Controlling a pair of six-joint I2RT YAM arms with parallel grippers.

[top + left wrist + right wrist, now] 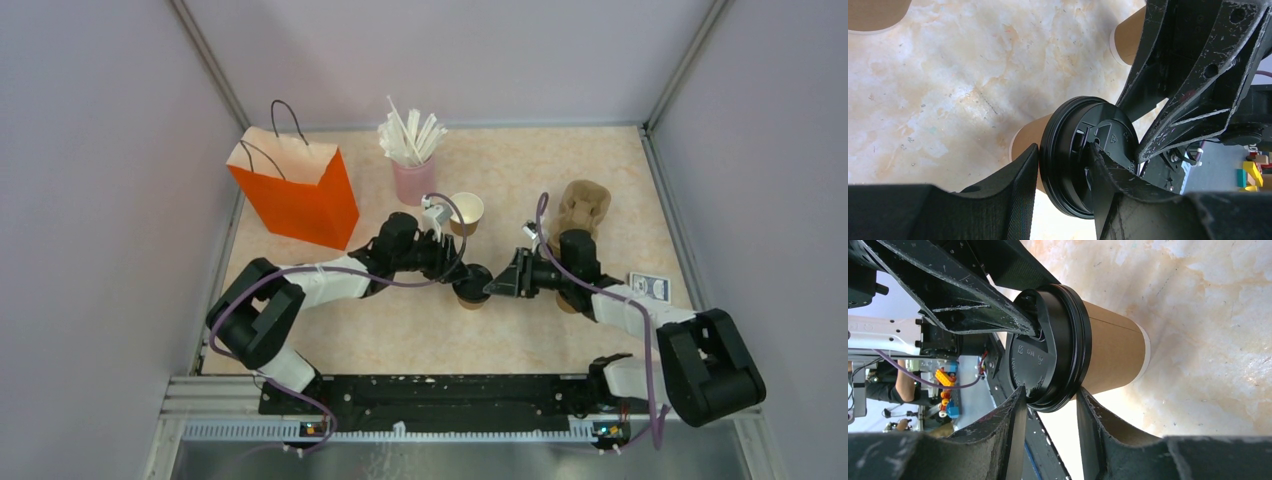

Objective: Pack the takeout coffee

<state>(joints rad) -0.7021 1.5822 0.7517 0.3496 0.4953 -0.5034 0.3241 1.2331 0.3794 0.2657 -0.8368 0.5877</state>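
Mid-table, left tool [1064, 159] grips the lid [1068, 335]; right tool [1050, 395] straddles it, hold unclear; cup [1113, 360] half-hidden.

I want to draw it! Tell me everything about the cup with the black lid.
The cup is brown paper with a white band at its base, capped by a round black plastic lid with raised markings. It looks upright near the middle of the table. The left gripper and right gripper each straddle the lid's rim.
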